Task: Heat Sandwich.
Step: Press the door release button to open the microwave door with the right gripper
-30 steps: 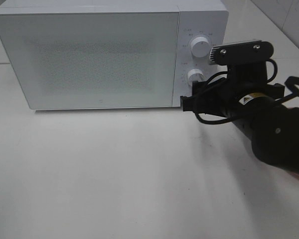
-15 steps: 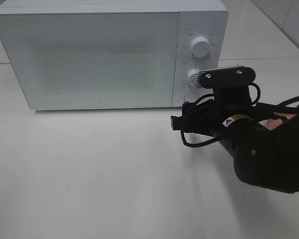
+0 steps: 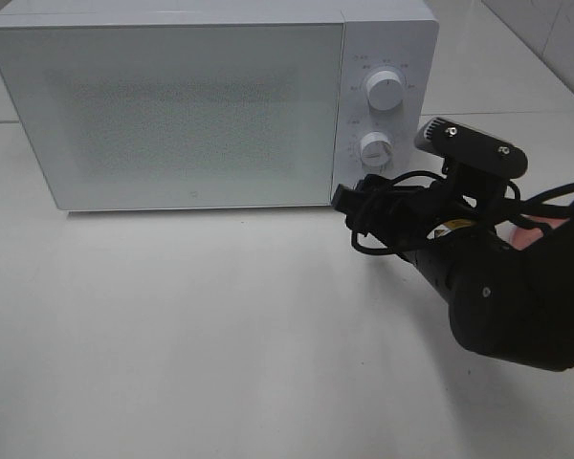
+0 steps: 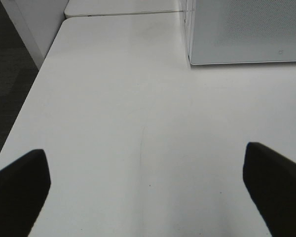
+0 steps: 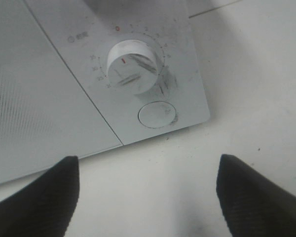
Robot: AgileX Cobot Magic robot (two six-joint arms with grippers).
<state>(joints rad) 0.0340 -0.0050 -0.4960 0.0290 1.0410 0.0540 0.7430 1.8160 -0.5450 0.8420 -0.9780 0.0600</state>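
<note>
Heat Sandwich, at the controls: a white microwave (image 3: 172, 105) stands at the back edge of the white table (image 3: 172, 335), its frosted door (image 3: 163, 115) shut. The sandwich shows in none of the three views. It may sit behind the door, but the clouded panel gives nothing away, so its place cannot be told.

The right gripper (image 5: 148, 168) hovers well above the table at about the lower dial's height, on the control-panel side. Its jaws are spread wide and hold nothing. Ahead of it, in its wrist view, are the lower dial (image 5: 133, 66) and the round button (image 5: 158, 114) beneath it. The upper dial (image 3: 384, 91) is above and apart. The left gripper (image 4: 144, 153) hangs over bare table toward the left edge, well away from the oven. It is fully spread and also empty.

Judged from this, any loading is either finished or not begun, and the work in hand is at the panel. The next contact looks like a turn of the dial or a press of the button. Whether heating is under way cannot be read.
</note>
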